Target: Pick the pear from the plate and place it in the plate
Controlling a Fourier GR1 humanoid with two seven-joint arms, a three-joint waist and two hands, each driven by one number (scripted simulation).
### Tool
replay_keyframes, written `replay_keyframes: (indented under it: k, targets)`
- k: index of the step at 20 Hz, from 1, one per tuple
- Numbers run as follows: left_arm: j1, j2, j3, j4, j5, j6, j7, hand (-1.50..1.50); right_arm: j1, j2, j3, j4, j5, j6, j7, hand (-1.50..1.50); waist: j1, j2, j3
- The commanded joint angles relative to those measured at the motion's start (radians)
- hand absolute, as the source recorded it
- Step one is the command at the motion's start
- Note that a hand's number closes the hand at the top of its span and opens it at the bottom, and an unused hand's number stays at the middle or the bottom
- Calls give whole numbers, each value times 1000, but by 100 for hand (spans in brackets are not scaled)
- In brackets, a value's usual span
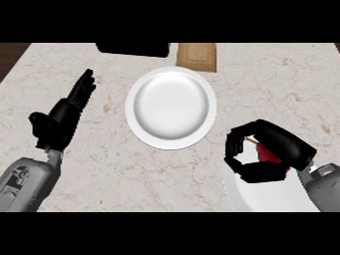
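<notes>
Pear (264, 153) mostly hidden under right hand (275, 149) (near plate (250, 191) edge-cropped).

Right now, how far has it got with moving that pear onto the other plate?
Early stage. The right hand has reached the near plate and curls over a red and yellow object there, apparently the pear; whether it is lifted is unclear. The middle plate holds nothing yet, so carrying and placing remain. The left hand rests open at the left.
</notes>
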Motion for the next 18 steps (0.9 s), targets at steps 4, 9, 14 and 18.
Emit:
replay_keyframes:
  k: [4,9,14,18]
  targets:
    - [-38,59,89,-100,40,-9,39,0,192,195,231,114,314,-274,-240,-150,-75,29,15]
    - [66,93,143,-171,37,-48,27,0,139,287,161,147,285,-272,-319,-150,-87,29,12]
    - [21,113,196,-103,56,-115,32,0,76,219,120,-38,354,-232,-192,-150,-100,28,11]
    - [46,65,156,-114,24,-73,13,0,-75,122,125,-77,451,-110,36,-150,-95,25,8]
